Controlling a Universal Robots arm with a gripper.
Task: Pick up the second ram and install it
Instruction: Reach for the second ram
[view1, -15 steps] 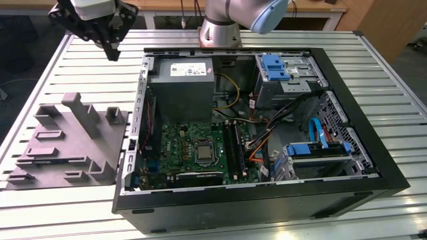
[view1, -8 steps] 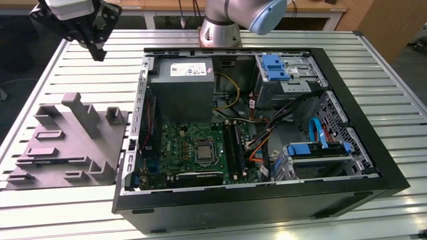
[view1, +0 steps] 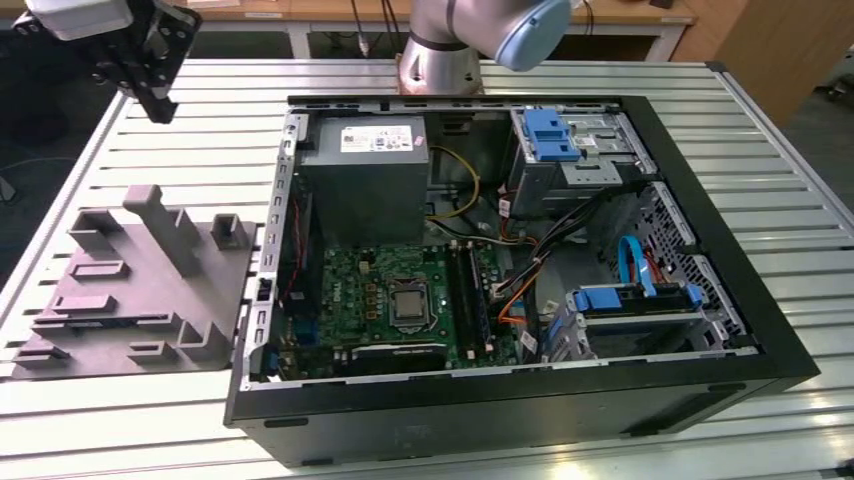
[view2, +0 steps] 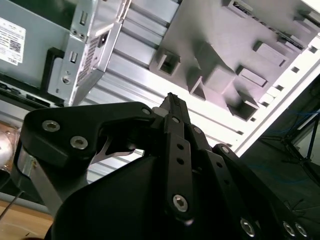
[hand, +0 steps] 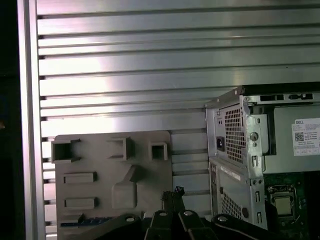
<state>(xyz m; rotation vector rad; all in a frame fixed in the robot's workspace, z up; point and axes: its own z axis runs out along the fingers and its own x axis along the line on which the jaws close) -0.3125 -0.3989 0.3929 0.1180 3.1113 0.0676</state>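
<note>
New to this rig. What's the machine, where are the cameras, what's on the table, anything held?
It is one robot arm with a gripper. The exterior view is from a camera off the arm, overlooking the slatted metal table. Both wrist views come from cameras riding on the arm, so the black gripper sits in their foreground. On the table stand an open computer case with a green motherboard inside and, at the exterior view's left, a grey parts tray. A dark blue strip in the tray, seen in the first wrist view, looks like the ram. The jaws are shut and hold nothing.
</note>
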